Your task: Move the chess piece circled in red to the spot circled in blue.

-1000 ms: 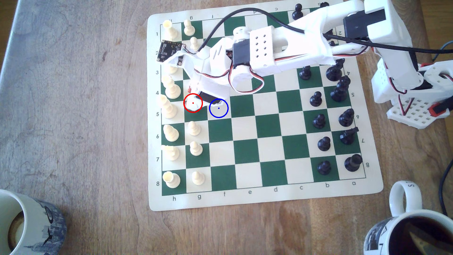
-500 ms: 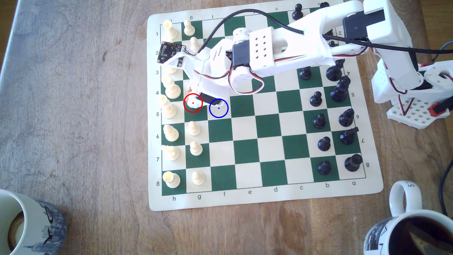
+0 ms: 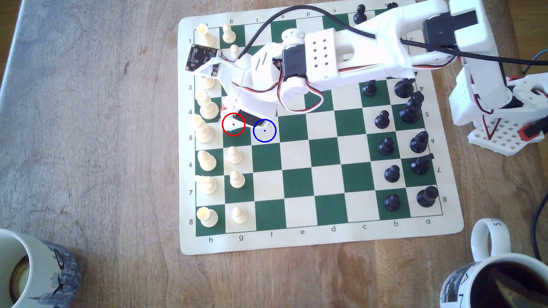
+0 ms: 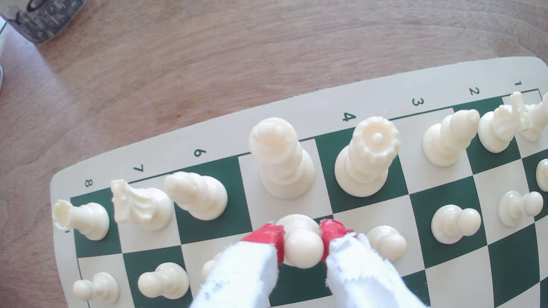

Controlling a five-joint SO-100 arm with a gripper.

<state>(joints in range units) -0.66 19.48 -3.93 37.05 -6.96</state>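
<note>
The chessboard lay on the table, the arm reaching over it. The gripper was clamped on the pawn at the red-ringed green square: the grasp looked made. Next would come a lift and short carry to the blue-ringed spot beside it.

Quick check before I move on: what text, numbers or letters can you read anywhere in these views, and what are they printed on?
"1" to "8": rank numbers on the chess mat border, beside the cream pieces.
"h g f e d c b a": file letters along the mat's border nearest the mugs, exterior view.
"8 7 6 4 3 2 1": same rank numbers, wrist view; the 5 is hidden.
White mug handle: one letter, perhaps "S", unclear.
Circuit board: markings too small.
</note>
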